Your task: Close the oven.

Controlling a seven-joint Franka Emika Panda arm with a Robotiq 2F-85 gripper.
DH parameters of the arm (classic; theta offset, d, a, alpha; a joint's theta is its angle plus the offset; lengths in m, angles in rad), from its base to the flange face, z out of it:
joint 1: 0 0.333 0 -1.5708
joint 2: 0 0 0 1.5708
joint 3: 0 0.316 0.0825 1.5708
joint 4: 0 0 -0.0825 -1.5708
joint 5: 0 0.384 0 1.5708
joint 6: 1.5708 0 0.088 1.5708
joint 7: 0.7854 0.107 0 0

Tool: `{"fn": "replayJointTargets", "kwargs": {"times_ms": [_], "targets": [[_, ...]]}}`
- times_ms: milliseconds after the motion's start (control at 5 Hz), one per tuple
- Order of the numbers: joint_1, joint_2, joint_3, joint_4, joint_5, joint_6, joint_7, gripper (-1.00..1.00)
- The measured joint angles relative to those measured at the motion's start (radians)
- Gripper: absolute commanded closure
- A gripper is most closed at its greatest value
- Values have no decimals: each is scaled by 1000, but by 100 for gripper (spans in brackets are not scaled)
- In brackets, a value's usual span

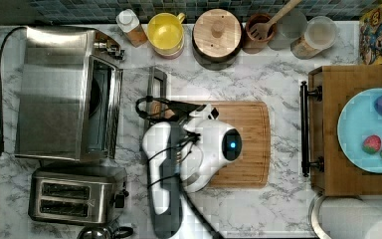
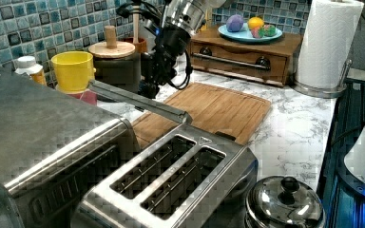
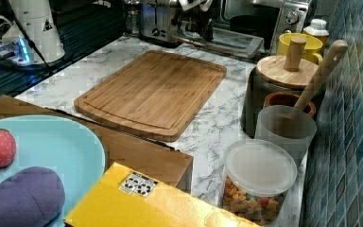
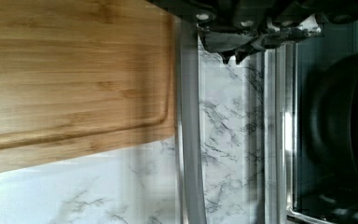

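**Oven door partly open, gripper at its handle**

The oven [image 1: 54, 94] is seen at the top view's left, on the marble counter [image 1: 278, 209], with its black cord [image 1: 0, 99] running down its far left side. Its glass door [image 3: 227, 41] is dropped open and is held at a slant, as the left view shows: the metal bar handle [image 2: 138, 102] is raised off the counter rather than lying flat. In the top view the handle sits between the oven body and the wooden cutting board [image 1: 243, 144]. A dark round shape is visible inside the oven cavity [image 4: 340, 135] in the wrist view.

The gripper [image 2: 149, 88] is placed near the middle of the door handle in the left view, with the arm [image 1: 199, 149] stretched over the cutting board. The fingers are nearly closed; contact with the handle cannot be confirmed.

A two-slot toaster [image 1: 74, 196] stands just beside the oven, on the near side in the left view. A yellow mug [image 1: 165, 32], a lidded dark canister [image 1: 217, 35] and a utensil holder [image 1: 258, 30] are lined up along the tiled wall. A blue plate [image 1: 363, 134] of toy fruit rests on a wooden drawer unit [image 1: 328, 169] at the top view's right.
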Motion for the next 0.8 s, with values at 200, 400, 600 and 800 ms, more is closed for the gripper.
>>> {"fn": "replayJointTargets", "kwargs": {"times_ms": [200, 400, 600, 800], "targets": [[23, -23, 32, 35, -326, 21, 304, 100], [41, -19, 56, 107, -593, -45, 602, 100], [49, -14, 80, 174, -812, -68, 864, 100], [47, -2, 111, 256, -917, -135, 1054, 100]]}}
